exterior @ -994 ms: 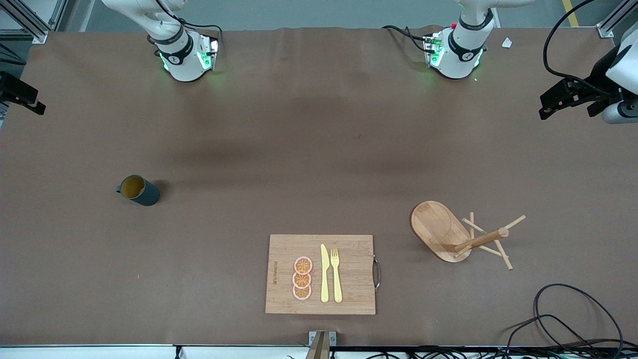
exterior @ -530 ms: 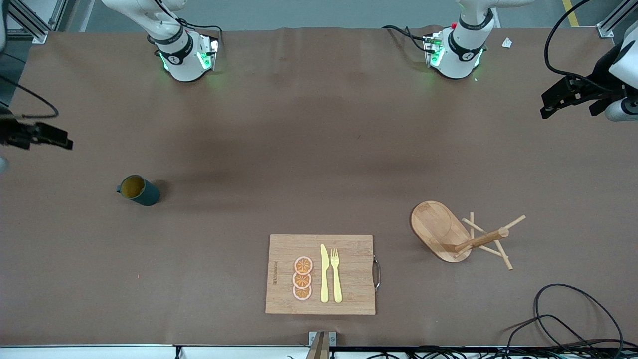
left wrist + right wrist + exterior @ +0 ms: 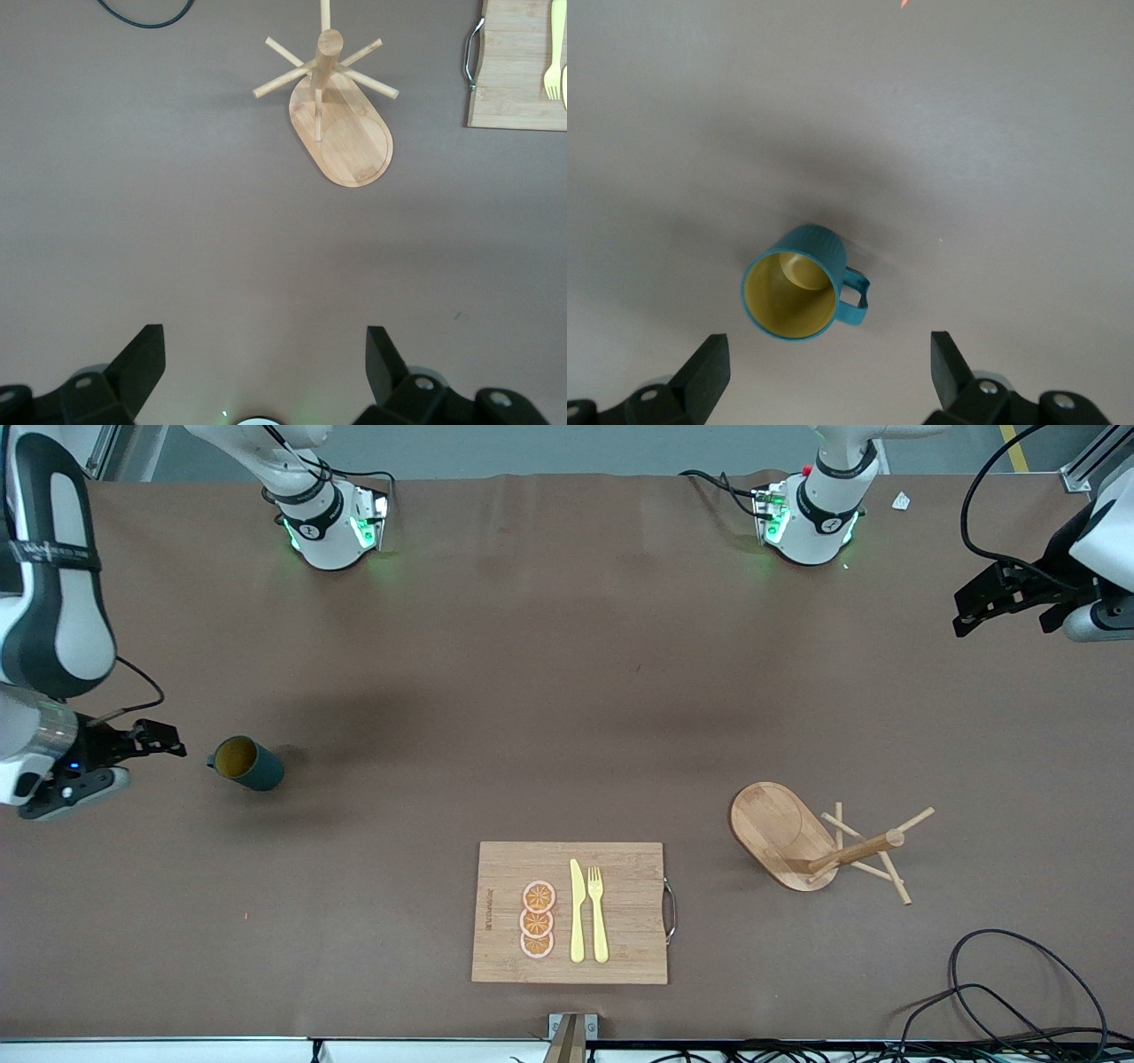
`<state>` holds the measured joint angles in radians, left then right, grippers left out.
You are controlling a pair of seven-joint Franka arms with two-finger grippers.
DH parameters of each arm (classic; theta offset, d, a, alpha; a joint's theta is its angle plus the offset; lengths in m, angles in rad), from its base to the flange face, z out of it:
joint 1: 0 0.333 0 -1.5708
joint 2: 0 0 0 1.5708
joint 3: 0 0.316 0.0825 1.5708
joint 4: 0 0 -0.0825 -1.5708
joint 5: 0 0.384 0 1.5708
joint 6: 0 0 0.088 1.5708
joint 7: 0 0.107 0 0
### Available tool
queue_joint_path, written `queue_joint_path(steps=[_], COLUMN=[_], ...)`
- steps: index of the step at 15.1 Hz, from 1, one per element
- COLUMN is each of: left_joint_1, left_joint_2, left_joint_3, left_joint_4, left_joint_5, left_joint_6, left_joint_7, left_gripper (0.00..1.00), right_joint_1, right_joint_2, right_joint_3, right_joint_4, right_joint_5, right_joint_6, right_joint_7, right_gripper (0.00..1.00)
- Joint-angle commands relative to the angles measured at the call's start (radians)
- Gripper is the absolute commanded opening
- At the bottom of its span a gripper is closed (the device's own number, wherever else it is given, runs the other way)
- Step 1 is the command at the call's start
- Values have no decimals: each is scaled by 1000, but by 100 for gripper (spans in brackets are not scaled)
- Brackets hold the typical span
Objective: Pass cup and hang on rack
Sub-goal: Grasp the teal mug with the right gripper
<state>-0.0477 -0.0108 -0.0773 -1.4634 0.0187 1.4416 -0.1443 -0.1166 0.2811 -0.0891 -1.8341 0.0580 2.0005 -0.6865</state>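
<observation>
The cup point(image 3: 246, 763) is standing upright on the brown surface point(image 3: 567, 691) toward the right arm's end, its golden inside showing and its small handle pointing toward that end of the surface. The right hand point(image 3: 164, 746) is hovering just beside the cup, on the handle side, with its fingers spread wide and holding nothing; in the right wrist view the cup point(image 3: 799, 283) is sitting between the two dark fingertips point(image 3: 709, 367) but still apart from them.

The rack point(image 3: 819, 846) is standing toward the left arm's end, nearer to the front camera than the cup, its oval base flat on the surface and its pegs fanning out from the central post. The left hand point(image 3: 1005, 593) is waiting up over that end of the surface, well apart from the rack, its fingers wide and empty; the left wrist view is looking down on the rack point(image 3: 341, 115).

Between cup and rack, nearer to the front camera, a bamboo cutting board point(image 3: 620, 912) is carrying three orange slices point(image 3: 537, 919), a yellow knife point(image 3: 577, 911) and a yellow fork point(image 3: 598, 912). Black cables point(image 3: 1019, 992) are looping at the surface's corner by the left arm's end. Nothing is lying between the right hand and the cup.

The right arm's upper links are being cut off by the front view's edge, and the board is only partly showing in the left wrist view.
</observation>
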Motion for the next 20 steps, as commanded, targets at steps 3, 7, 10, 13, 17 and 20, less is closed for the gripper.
queue_joint_path(steps=[3,7,10,13,17,20], left_joint_1=[2,2,3,3,6,9], left_joint_2=[5,-1,-8,-11,-14,-20], left_joint_3=[-12,-18,-35,-36,-38,-36], left_joint_4=[11,-3,-2,-2,5,3], left_joint_5=[-13,-13,-13,-13,-13,-13], left_joint_6=[3,3,2,-1,-6,-20], left_joint_7=[14,14,14,12,11,15], left_gripper=[100,100,100,100,100,100], right_joint_1=[-6,-3,-6,-3,44,138], right_joint_2=[24,75,105,110,75,6], right_joint_3=[14,17,17,18,20,20], right_joint_4=[-157,-197,-209,-209,-195,-195], right_joint_5=[14,14,14,14,16,16], right_joint_6=[211,303,330,323,244,160], right_joint_7=[-125,-165,-179,-194,-171,14], right_gripper=[87,71,48,19,0,0])
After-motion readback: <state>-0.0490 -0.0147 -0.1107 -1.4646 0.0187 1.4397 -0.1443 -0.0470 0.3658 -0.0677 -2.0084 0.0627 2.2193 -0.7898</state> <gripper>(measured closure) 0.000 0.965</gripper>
